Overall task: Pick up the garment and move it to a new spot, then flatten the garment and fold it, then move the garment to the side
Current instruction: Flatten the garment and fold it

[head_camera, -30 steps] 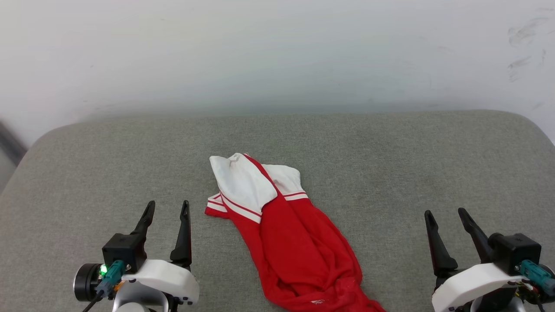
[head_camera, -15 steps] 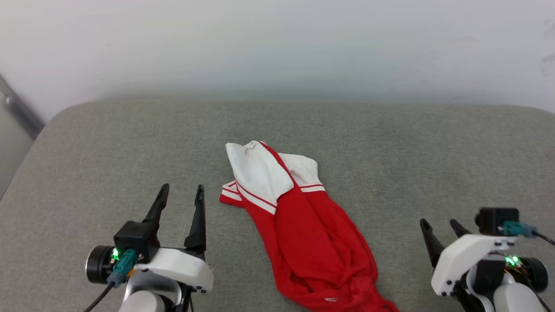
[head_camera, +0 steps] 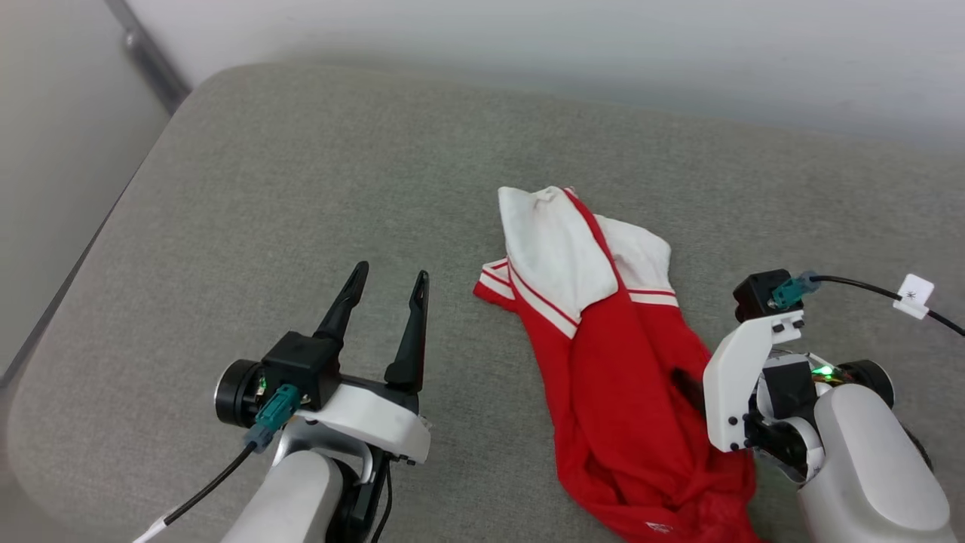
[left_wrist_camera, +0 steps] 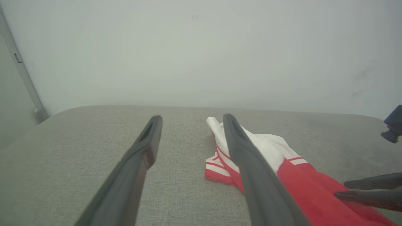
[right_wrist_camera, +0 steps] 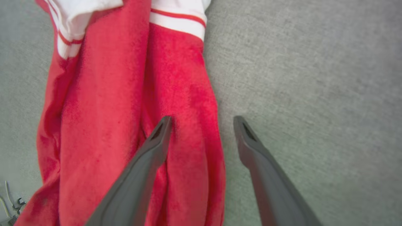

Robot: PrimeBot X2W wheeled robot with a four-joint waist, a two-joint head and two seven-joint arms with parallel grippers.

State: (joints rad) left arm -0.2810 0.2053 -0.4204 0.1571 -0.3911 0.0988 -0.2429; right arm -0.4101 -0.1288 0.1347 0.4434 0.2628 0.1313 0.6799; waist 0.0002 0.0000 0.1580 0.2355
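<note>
The garment (head_camera: pixel 618 362) lies crumpled lengthwise on the grey cushion (head_camera: pixel 301 188), white red-striped sleeves at its far end, red body toward me. A small white mark (head_camera: pixel 654 528) shows near its near end; letters and numbers are hidden. My left gripper (head_camera: pixel 392 271) stands open and empty left of the sleeves, also seen as the left gripper (left_wrist_camera: pixel 191 116) with the garment (left_wrist_camera: pixel 301 182) to its right. My right gripper (right_wrist_camera: pixel 202 119) points down, open, straddling the edge of the garment (right_wrist_camera: pixel 110 110): one finger over red fabric, the other over cushion. My right wrist (head_camera: pixel 742 369) hides its fingers.
A pale wall (head_camera: pixel 528 30) rises behind the cushion. The cushion's rounded left edge drops off beside a grey rail (head_camera: pixel 147 53). A black cable with a white tag (head_camera: pixel 912 290) trails from the right wrist. Bare cushion spreads left of and beyond the garment.
The camera has swung, shifting the whole picture right and up. My right arm has tipped over and moved in above the garment's red body. The left gripper stays open.
</note>
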